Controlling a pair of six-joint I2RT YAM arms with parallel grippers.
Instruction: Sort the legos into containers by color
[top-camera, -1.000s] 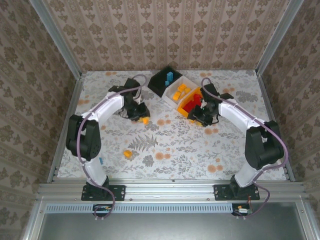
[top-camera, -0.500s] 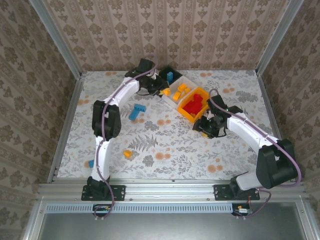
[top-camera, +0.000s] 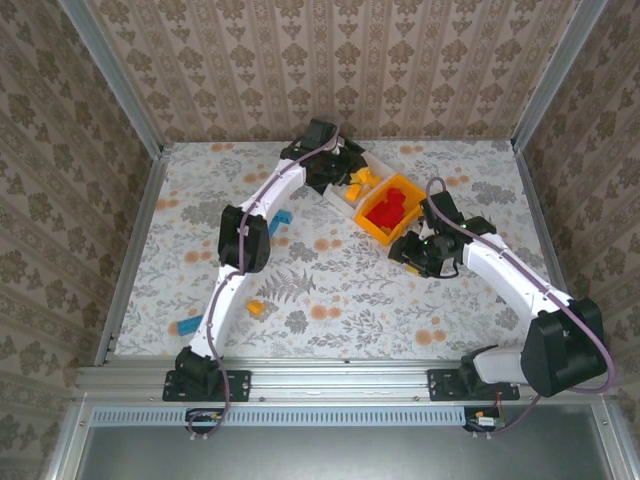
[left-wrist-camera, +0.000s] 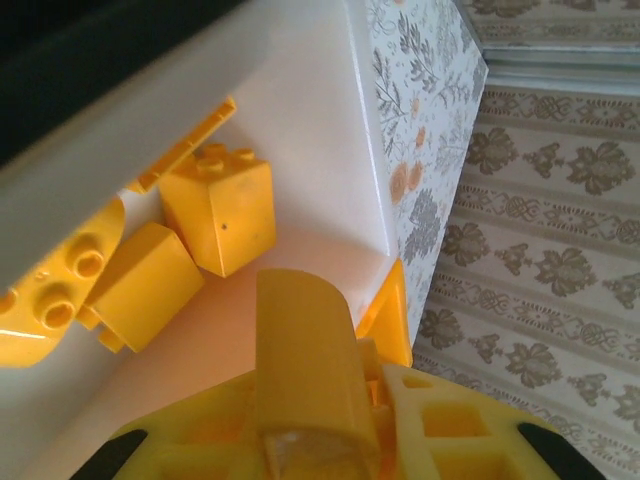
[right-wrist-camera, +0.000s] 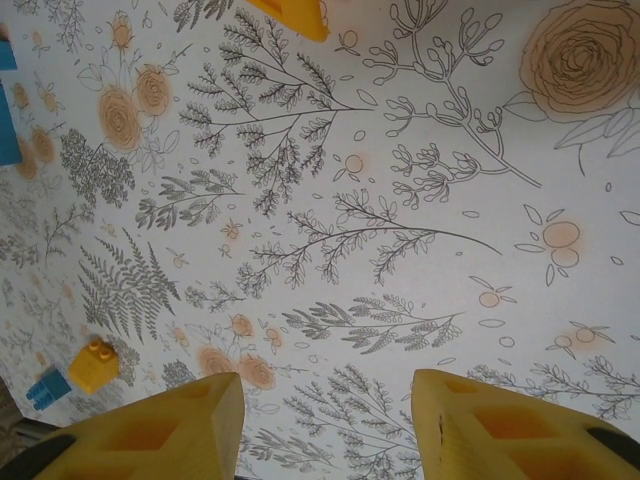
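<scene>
Left gripper (top-camera: 343, 172) out over the white bin (left-wrist-camera: 300, 90), pinched tight on a rounded yellow brick (left-wrist-camera: 303, 350). Below it, several yellow legos (left-wrist-camera: 218, 212) lying in that bin. Dark edge at the upper left of the left wrist view, probably the black bin (left-wrist-camera: 80, 50). Right gripper (right-wrist-camera: 325, 385) well above the table (right-wrist-camera: 420, 170), just beside the orange-yellow bin (top-camera: 368, 225) of red legos (top-camera: 386, 210), fingers moderately apart, nothing between. Loose on the table: one yellow piece (right-wrist-camera: 95, 365), some blue pieces (right-wrist-camera: 45, 388).
</scene>
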